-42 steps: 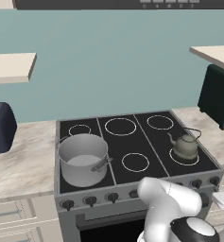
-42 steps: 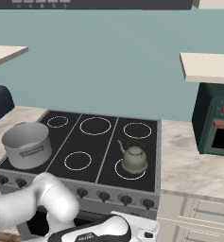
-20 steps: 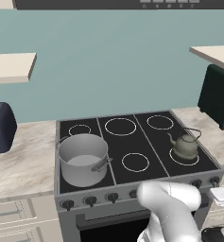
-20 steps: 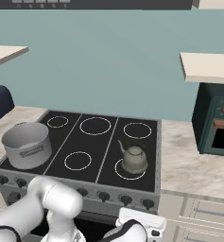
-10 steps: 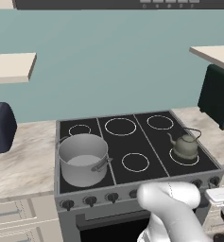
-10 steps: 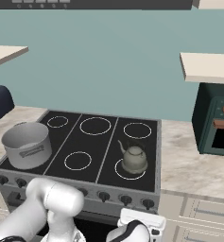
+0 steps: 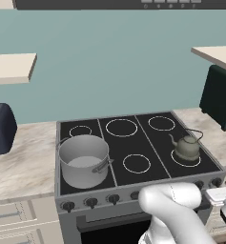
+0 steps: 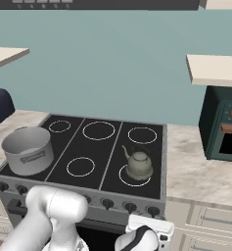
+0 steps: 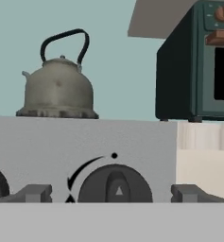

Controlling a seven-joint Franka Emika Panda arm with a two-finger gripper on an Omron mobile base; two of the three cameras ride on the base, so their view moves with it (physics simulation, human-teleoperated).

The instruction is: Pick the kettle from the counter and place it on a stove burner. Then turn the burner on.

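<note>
kettle [image 7: 186, 147] sits on the front-right stove burner [image 7: 197, 161] — open gripper [image 9: 112, 194] facing a knob [image 9: 114, 184].

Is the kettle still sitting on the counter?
No, the kettle stands on the front right burner ring of the black cooktop, not on the counter.

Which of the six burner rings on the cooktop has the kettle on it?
The front right ring. The kettle stands on it; the pot covers the front left, and the other rings are bare.
</note>
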